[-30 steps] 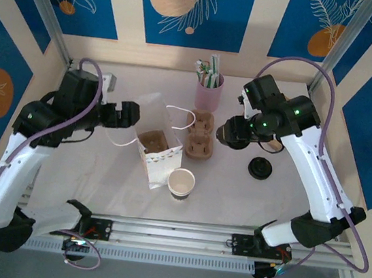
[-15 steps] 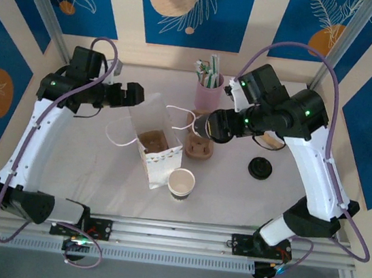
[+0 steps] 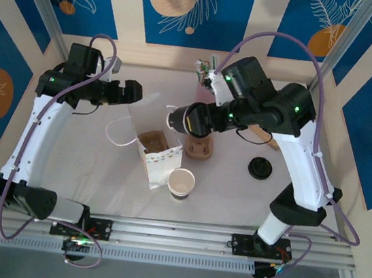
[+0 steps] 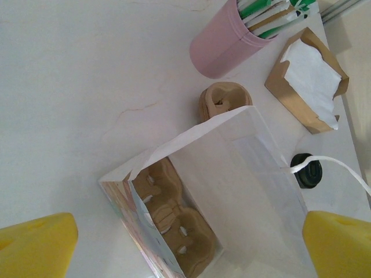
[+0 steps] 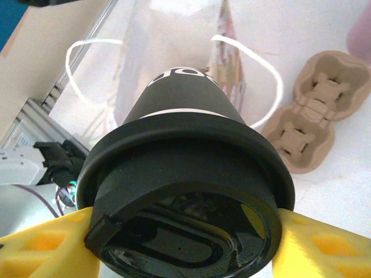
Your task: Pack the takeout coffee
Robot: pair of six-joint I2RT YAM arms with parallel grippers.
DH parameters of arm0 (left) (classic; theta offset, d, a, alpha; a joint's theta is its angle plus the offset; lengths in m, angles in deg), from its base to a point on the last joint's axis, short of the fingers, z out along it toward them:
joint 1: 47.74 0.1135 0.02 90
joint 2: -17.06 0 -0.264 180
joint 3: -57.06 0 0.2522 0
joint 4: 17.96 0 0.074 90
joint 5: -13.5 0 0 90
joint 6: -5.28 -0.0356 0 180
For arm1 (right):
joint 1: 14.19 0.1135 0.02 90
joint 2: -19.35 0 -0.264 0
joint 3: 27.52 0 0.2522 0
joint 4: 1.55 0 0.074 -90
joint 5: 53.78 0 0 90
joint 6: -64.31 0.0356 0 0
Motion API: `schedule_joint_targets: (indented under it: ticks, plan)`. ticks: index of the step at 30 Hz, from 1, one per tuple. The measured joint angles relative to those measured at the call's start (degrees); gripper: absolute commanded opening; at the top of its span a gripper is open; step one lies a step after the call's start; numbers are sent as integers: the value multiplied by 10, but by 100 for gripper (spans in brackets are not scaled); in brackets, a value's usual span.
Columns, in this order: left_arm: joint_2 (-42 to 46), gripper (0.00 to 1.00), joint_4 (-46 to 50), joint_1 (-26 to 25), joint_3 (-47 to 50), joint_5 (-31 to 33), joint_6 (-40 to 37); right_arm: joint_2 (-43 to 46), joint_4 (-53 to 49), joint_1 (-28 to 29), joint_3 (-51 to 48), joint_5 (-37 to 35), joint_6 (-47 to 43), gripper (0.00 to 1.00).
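While my left claw (image 3: 132, 95) hangs wide open and empty just past the far-left side of the open paper bag (image 3: 158, 157), my right claw (image 3: 194, 118) is closed partway around the takeout coffee (image 5: 185, 174), with a yellow finger (image 5: 43, 249) on each side at its black-lidded end. Cup is in the air, tipped on its side, base toward the bag mouth, above the cardboard carrier (image 3: 200, 146) on the tabletop (image 3: 99, 175). A second carrier (image 4: 174, 231) sits inside the bag.
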Motion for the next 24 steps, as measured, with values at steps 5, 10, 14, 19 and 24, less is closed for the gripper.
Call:
schedule_joint_targets:
  ticks: [5,10,14,19,24]
  plan:
    - [2,100,-4,0,8,-5,0,-33,0,27,16,3,4,62]
    - [11,100,-6,0,19,-5,0,-67,0,48,24,2,9,62]
    - [31,100,-9,1,22,-5,0,-99,0,62,45,-4,11,62]
    - [64,100,-10,5,30,-1,-3,-139,0,71,73,-16,17,62]
    - [73,97,-12,31,37,9,-4,-163,0,75,75,-32,19,62]
